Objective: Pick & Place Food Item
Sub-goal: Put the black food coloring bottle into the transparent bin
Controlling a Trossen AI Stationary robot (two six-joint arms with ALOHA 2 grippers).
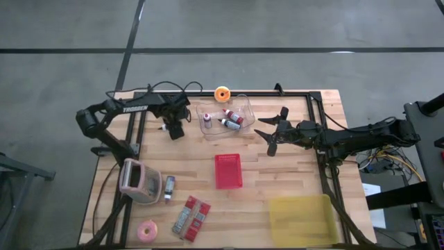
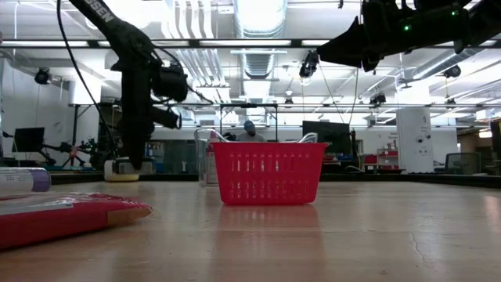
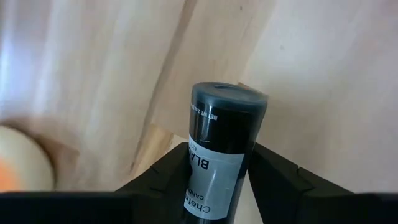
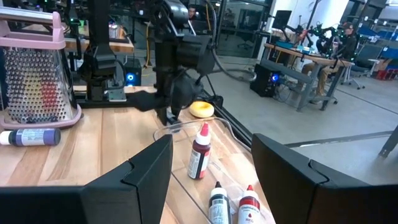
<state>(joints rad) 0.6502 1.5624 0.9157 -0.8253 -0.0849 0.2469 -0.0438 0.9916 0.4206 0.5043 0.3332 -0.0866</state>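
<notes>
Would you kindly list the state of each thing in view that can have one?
Left gripper: shut on the black bottle, down at the table.
Right gripper: open, empty, held above the table.
Clear tray: holds small bottles, one upright.
Red basket: upright, looks empty.
Yellow lid: lying flat.

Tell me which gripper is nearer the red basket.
Right, narrowly. The right gripper hangs open just past the red basket's far right corner. The left gripper is farther off beyond its far left side, closed around a black bottle.
</notes>
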